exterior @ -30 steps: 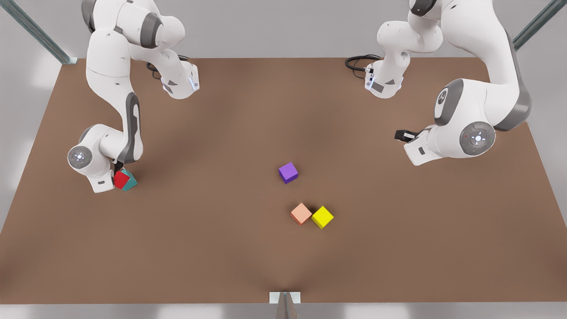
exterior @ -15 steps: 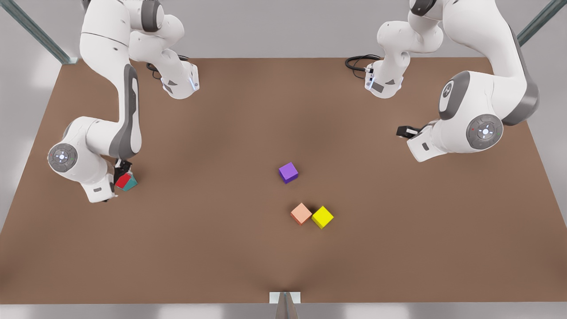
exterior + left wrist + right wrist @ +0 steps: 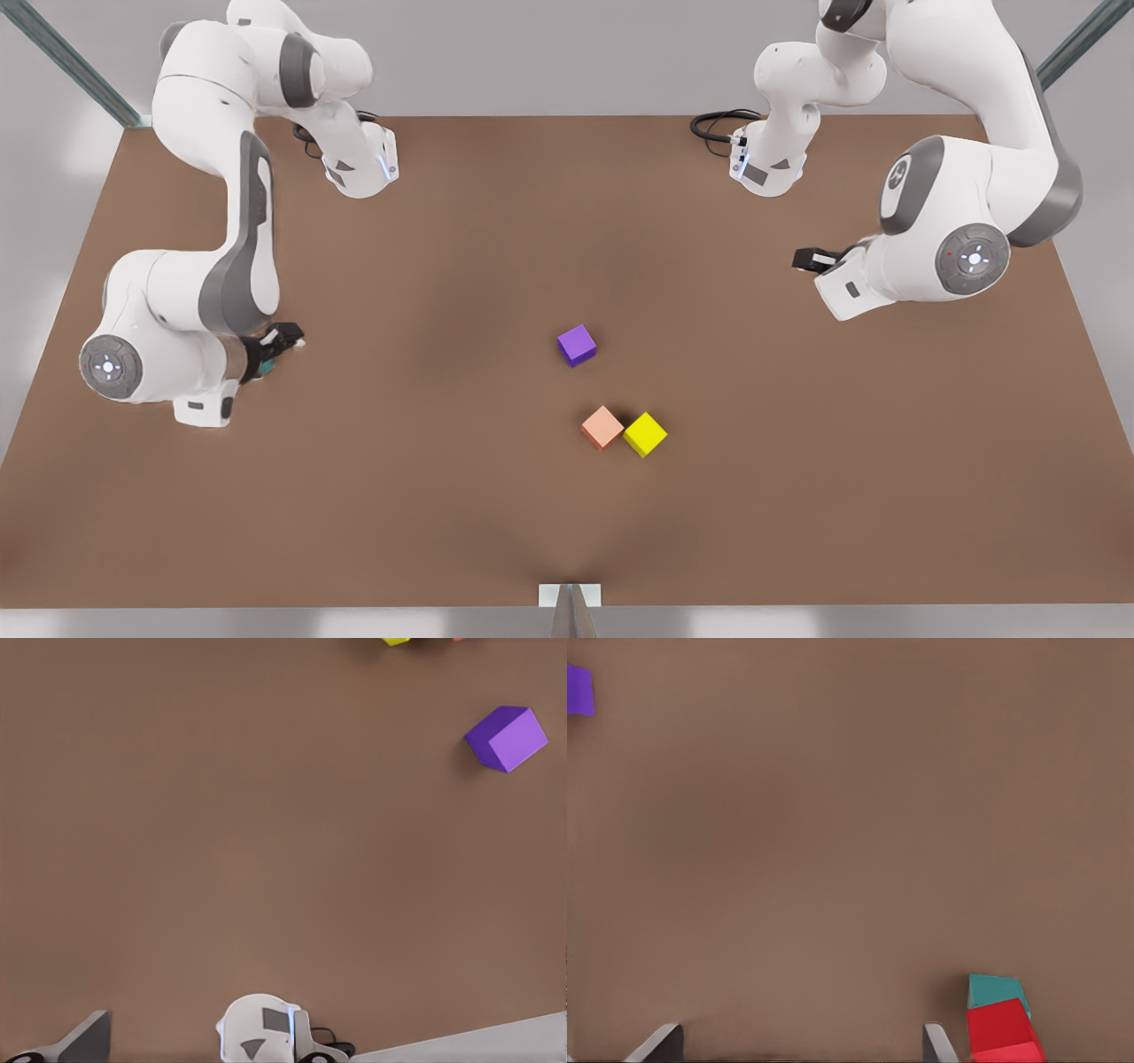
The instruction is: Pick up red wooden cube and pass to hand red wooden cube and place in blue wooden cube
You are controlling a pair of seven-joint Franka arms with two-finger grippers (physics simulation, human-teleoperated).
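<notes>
Your right gripper (image 3: 797, 1041) hangs over the worktop (image 3: 443, 496) near its edge on the front view's left, with its 2 fingers (image 3: 935, 1041) wide apart and nothing between them. The red wooden cube (image 3: 1001, 1032) is outside the jaws, just beside 1 finger, and it touches the blue wooden cube (image 3: 995, 989). I cannot tell if it sits squarely on top of the blue wooden cube or only leans on it with an offset. The danger I see is this nearness: if the arm swings sideways before it goes up, that finger may brush the red wooden cube and push it off, or move both cubes together. If the red wooden cube rests only partly on the blue one, even a light touch could tip it. The left gripper (image 3: 808, 259) waits near the worktop's edge on the front view's right, and I cannot tell its state. The purple cube (image 3: 577, 345) is well apart, near the worktop's middle, so it is not a risk.
</notes>
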